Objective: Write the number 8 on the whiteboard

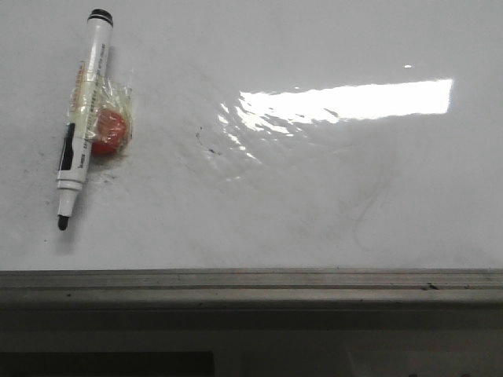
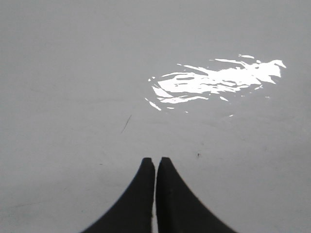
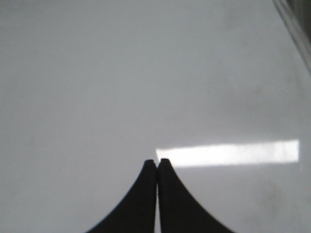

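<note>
Both black grippers, left and right, sit pinched empty over the glossy white whiteboard, so first grasp the uncapped white-barrelled marker squarely mid-barrel.

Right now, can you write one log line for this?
board: no 8 | marker: lying uncapped | left gripper: shut, empty | right gripper: shut, empty

- We count one whiteboard.
- We count one uncapped marker lying on the whiteboard.
- We count one red ball in clear wrapping, touching the marker.
- We count two grippers, left and right, both pressed closed.
</note>
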Robot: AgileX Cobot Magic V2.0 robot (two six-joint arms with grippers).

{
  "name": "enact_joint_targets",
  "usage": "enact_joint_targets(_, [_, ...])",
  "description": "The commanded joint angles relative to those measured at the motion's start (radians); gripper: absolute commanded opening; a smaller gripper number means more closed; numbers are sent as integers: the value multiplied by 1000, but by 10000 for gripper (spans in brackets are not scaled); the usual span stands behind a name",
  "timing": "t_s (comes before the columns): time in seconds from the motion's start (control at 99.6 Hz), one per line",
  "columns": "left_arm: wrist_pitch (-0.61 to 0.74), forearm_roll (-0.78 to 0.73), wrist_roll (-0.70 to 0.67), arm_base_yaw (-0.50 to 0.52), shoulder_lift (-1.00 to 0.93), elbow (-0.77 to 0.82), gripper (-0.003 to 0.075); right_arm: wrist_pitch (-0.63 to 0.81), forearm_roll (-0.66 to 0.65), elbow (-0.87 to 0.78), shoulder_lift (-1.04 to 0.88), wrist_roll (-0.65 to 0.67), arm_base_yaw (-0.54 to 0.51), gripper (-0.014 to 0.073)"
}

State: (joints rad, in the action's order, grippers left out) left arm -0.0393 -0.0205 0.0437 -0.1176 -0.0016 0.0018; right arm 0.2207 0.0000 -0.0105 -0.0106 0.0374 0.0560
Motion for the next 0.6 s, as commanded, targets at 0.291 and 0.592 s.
enact_joint_targets(0.291, [-78, 116, -12, -7, 100, -212, -20, -455, 40, 233, 129, 6, -4, -62])
enact_joint_targets(0.592, [-69, 106, -8, -9, 146, -269, 151, -430, 73, 279, 208, 6, -4, -63])
